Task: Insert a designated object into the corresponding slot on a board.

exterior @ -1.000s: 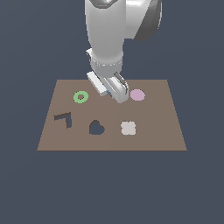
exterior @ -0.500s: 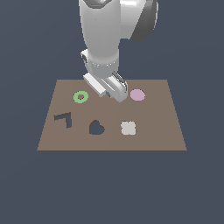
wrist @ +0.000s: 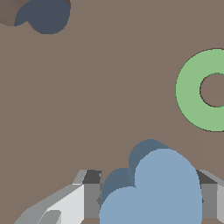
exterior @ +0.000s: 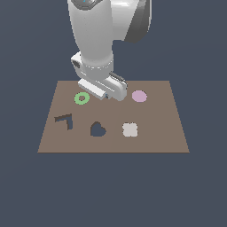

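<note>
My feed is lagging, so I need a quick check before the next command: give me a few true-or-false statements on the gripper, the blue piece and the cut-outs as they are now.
1. The blue heart piece sits between the gripper fingers. True.
2. The heart-shaped cut-out is already filled. False: it shows dark and empty.
3. The green ring lies on the board near the gripper. True.
4. The pink disc sits in the L-shaped cut-out. False: it lies apart, toward the exterior view's right.
5. The beige clover is beside the heart-shaped cut-out. True.
</note>
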### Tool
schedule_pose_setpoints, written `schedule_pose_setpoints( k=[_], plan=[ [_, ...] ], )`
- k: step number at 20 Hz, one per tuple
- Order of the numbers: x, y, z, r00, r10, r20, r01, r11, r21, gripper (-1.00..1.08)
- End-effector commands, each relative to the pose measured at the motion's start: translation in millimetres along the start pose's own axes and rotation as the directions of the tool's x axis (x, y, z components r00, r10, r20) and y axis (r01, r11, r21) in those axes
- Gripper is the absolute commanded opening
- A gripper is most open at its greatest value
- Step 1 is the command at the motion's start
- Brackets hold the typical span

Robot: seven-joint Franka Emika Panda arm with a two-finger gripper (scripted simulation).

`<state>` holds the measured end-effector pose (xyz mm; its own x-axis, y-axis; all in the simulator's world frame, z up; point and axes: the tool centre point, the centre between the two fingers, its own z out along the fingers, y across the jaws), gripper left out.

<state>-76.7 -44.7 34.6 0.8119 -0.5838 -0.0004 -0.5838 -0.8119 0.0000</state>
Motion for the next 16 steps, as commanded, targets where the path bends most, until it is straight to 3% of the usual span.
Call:
schedule_pose_setpoints(
  k=[1,5,9,16],
  plan=[
    [7,4,0,0.996,-0.085,-0.001,0.085,0.996,0.000,-1.00],
    [19,8,-1,0.973,-0.232,-0.001,0.232,0.973,0.000,-1.00],
    [32,11,-2,0.926,-0.376,-0.001,0.376,0.926,0.000,-1.00],
    [55,11,-2,0.791,-0.612,-0.001,0.612,0.791,0.000,-1.00]
  ],
)
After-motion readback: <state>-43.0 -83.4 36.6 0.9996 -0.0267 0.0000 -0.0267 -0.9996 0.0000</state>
